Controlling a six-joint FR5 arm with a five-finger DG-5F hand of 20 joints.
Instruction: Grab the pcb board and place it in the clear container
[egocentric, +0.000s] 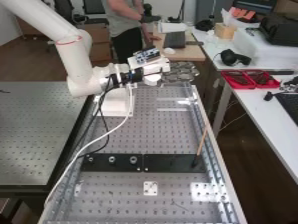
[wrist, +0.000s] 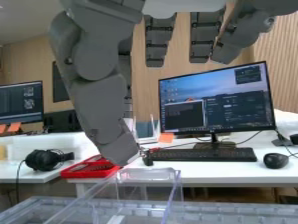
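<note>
I have the hand (egocentric: 178, 75) open, its fingers long and loosely straight, gripping nothing that I can see. The white arm (egocentric: 76, 57) carries it in over the perforated bench (egocentric: 120, 142), and it sits near the clear container (wrist: 149, 176), higher than the container's rim. From the wrist I see the thumb (wrist: 100, 107) pointing down toward that rim; I can't tell from here whether the two touch. The container is see-through and stands upright on the perforated bench.

Taking the container as my mark, a white block (egocentric: 114, 104) sits beside it, under the arm. Nearer my high camera than the container, a long black plate (egocentric: 169, 164) lies across the bench, with round metal pieces (egocentric: 112, 159) along one half. Over its other half a wooden stick (egocentric: 201, 142) stands at a tilt. Nearer still, a small white plate (egocentric: 150, 188) with holes lies flat.

Off to the container's side, well apart, runs a separate white table (egocentric: 259, 112). On it I have a red tray (egocentric: 249, 78) of small parts, black headphones (egocentric: 233, 57), and, past the container as the wrist looks, a monitor (wrist: 216, 100) with a keyboard (wrist: 199, 155) in front and a black mouse (wrist: 276, 160) beside the keyboard.
</note>
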